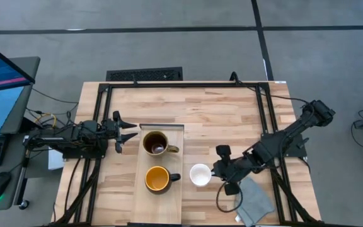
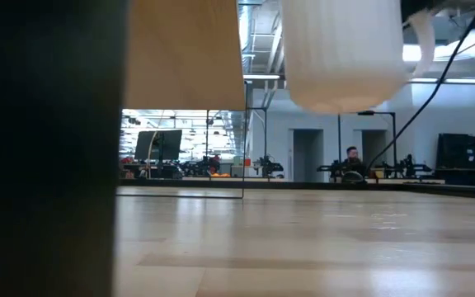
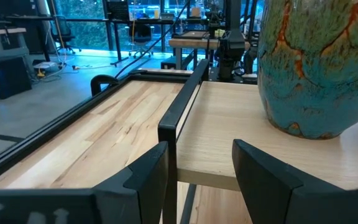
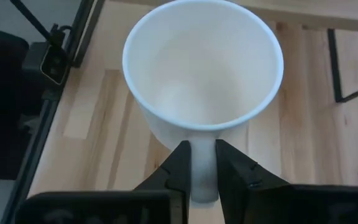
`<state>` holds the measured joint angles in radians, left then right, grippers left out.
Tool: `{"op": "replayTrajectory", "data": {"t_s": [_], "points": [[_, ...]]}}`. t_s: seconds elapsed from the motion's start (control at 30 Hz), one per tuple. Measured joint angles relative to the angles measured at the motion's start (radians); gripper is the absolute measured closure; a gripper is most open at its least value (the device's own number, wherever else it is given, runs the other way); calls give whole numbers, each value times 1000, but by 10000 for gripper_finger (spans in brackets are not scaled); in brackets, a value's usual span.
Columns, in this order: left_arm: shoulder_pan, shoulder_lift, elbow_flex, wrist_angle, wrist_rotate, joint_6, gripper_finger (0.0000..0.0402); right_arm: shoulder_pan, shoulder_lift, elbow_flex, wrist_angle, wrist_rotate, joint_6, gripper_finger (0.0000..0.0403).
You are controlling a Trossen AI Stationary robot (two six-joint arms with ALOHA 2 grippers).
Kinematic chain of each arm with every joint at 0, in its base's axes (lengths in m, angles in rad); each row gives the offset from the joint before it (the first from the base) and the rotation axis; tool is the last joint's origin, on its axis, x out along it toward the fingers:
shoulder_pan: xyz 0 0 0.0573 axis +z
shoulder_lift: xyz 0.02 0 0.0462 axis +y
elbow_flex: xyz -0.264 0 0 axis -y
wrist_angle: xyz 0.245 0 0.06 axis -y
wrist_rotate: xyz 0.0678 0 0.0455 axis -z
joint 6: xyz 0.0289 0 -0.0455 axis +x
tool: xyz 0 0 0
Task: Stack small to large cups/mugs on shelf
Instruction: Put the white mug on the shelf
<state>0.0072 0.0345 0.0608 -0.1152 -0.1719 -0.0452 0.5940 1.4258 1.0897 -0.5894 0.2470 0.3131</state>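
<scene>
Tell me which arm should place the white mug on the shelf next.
Right. The right gripper is already shut on the white mug by its handle, lifted off the table just beside the shelf. The left gripper is open and empty at the shelf's far side, by the brown mug.

Two mugs on shelf (image 1: 161,202): big mug (image 1: 155,143) behind, middle mug (image 1: 158,180) in front. Small mug (image 1: 200,174) right of shelf, off table (image 1: 225,113), cloth (image 1: 256,200) further right.

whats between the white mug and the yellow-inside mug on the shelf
Nothing but the shelf's right edge and bare tabletop; the high view shows the white mug just beside the yellow-inside mug's handle.
</scene>
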Motion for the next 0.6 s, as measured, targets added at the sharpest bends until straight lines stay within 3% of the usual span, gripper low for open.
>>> {"op": "replayTrajectory", "data": {"t_s": [0.6], "points": [[0,0,0,3,-53,34,232,108,1,202,-54,69,38,334]]}}
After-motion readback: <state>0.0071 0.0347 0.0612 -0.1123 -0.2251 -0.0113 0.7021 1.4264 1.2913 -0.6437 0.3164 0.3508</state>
